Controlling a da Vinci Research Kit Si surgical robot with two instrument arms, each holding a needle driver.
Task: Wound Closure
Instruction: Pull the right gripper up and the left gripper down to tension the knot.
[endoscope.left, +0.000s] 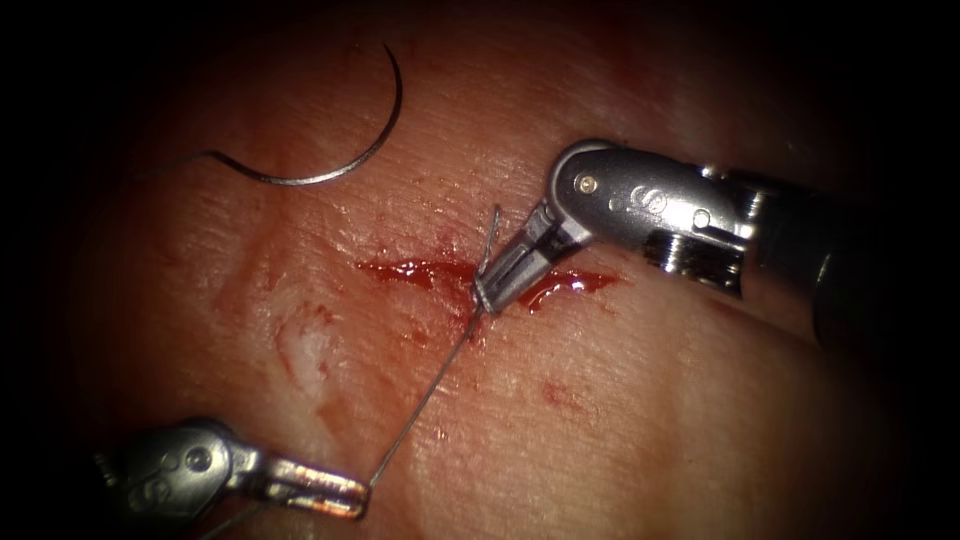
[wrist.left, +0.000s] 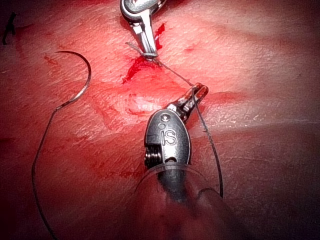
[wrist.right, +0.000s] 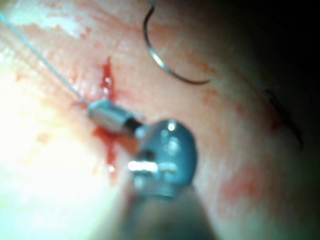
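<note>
Short dark cut end of thread (wrist.left: 8, 29), lying loose; pale scuffed patch (endoscope.left: 303, 345)

Surgical practice bench: cut tissue (endoscope.left: 620, 420), curved needle (endoscope.left: 345, 165), thread (endoscope.left: 425, 400)

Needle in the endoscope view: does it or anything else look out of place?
The needle lies loose on the tissue, left of the cut, held by neither tool. The left tool and right tool both grip the thread. Red fluid pools in the cut. Nothing looks damaged.
</note>
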